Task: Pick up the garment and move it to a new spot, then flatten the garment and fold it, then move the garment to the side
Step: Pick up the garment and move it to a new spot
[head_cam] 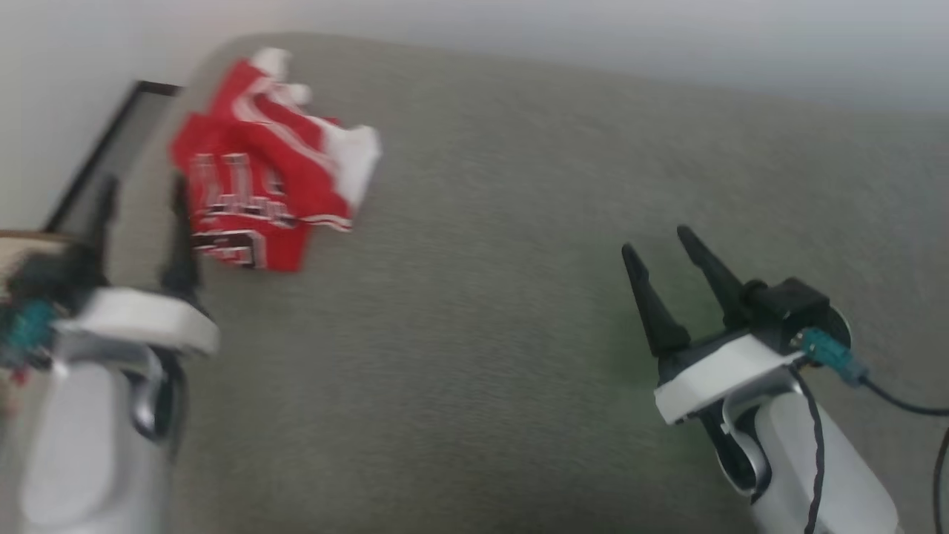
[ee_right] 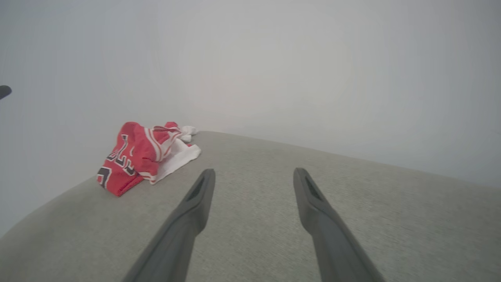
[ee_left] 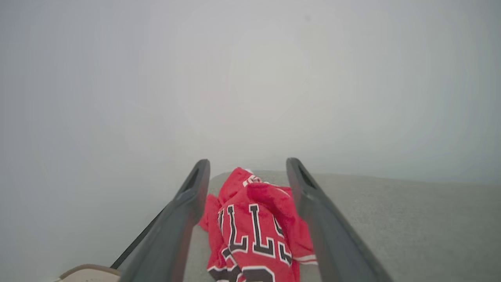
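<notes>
The garment [head_cam: 259,167], a small red shirt with white sleeves and black lettering, lies crumpled near the far left corner of a grey cushioned surface [head_cam: 519,259]. My left gripper [head_cam: 144,189] is open at the lower left, its fingertips just left of the garment's near edge and apart from it. In the left wrist view the garment [ee_left: 254,227] lies ahead between the spread fingers [ee_left: 195,188]. My right gripper [head_cam: 654,241] stands open at the lower right, far from the garment, holding nothing. The right wrist view has the garment [ee_right: 145,154] far to its left.
A pale wall [head_cam: 667,37] runs behind the surface. A dark thin frame edge [head_cam: 104,144] stands beyond the left corner. A brown rounded object [head_cam: 30,241] sits at the far left. A black cable [head_cam: 904,404] trails from my right wrist.
</notes>
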You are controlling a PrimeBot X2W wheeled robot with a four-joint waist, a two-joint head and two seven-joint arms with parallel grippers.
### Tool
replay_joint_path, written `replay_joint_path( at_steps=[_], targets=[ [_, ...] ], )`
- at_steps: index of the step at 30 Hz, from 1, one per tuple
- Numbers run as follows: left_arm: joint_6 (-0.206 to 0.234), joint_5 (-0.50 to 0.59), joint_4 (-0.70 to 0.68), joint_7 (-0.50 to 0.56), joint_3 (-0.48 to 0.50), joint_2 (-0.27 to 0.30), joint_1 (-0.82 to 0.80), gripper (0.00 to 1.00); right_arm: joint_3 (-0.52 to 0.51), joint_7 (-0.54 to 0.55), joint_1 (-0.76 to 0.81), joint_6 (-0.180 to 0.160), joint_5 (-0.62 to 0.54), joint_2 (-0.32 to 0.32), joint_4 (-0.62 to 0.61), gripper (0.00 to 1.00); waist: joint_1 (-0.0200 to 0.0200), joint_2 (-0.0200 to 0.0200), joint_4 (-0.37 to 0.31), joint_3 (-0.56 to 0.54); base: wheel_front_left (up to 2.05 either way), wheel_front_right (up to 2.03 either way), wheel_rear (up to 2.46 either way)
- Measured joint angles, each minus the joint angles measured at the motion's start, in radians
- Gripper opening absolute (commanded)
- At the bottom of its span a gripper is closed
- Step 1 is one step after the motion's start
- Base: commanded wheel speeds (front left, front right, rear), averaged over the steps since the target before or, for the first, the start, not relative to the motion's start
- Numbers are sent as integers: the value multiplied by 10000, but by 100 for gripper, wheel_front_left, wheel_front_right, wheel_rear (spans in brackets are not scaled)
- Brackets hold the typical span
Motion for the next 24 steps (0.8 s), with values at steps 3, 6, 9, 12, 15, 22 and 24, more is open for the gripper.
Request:
replay_joint_path(
  at_steps=[3, 6, 9, 12, 15, 22, 24],
  targets=[
    [-73, -253, 951, 0, 288, 675, -1052, 100, -27, 0, -210, 0, 52, 52, -98, 100, 0, 0, -700, 466, 0, 0, 0],
    [-105, -514, 2362, 79, 410, 1388, -1990, 100, -96, 0, -323, 0, 115, 159, -153, 100, 0, 0, -1391, 883, 0, 0, 0],
    [-146, -1080, 3747, 773, 566, 2008, -2912, 100, -136, -2, -349, 0, 125, 232, -201, 100, 0, 0, -2037, 1229, 0, 0, 0],
    [-148, -1634, 4769, 1766, 564, 2516, -3722, 100, -159, 0, -368, 0, 111, 288, -226, 100, 0, 0, -2588, 1510, 0, 0, 0],
    [-157, -2059, 5584, 3060, 374, 2997, -4274, 100, -153, 0, -486, 0, 109, 349, -288, 100, 0, 0, -3020, 1776, 0, 0, 0],
    [-157, -2127, 7242, 6276, -263, 3699, -5232, 100, -157, 0, -833, 0, 113, 368, -523, 100, 0, 0, -3509, 2506, 0, 0, 0],
    [-157, -2144, 7426, 6721, -297, 3864, -5579, 100, -136, 0, -967, 0, 115, 364, -579, 100, 0, 0, -3597, 2702, 0, 0, 0]
  ],
)
